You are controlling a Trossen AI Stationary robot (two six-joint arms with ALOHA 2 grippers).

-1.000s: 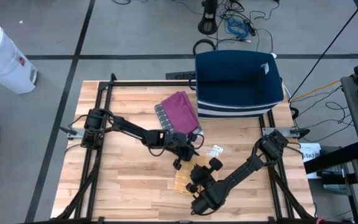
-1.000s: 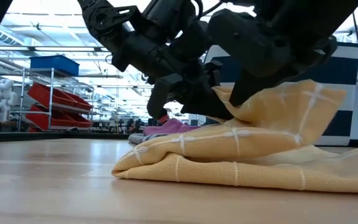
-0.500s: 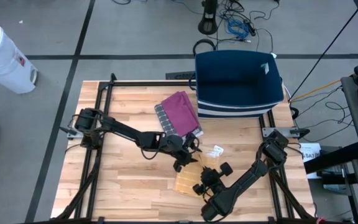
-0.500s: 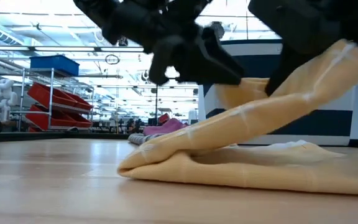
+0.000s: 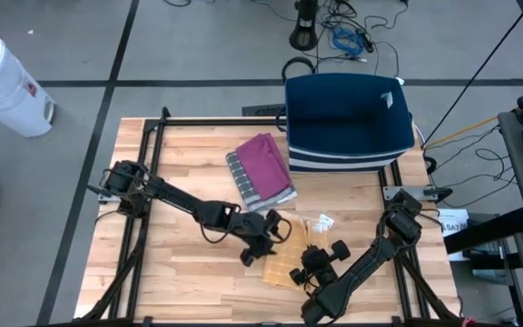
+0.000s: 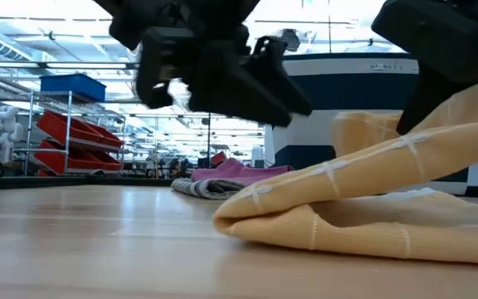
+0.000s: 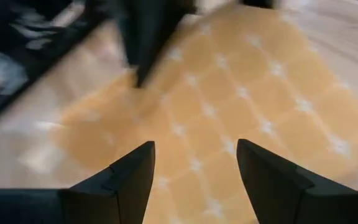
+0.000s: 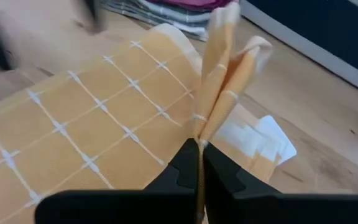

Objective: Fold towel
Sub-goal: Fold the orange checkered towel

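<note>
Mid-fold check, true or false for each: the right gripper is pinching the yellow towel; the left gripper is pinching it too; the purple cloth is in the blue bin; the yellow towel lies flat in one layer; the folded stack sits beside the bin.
1. The right gripper is shut on the yellow towel. True.
2. The left gripper is pinching it too. False: it is open above the towel, holding nothing.
3. The purple cloth is in the blue bin. False: it lies on the table, on a grey checked cloth.
4. The towel lies flat in one layer. False: it is doubled over, one edge lifted.
5. The folded stack sits beside the bin. True.
</note>
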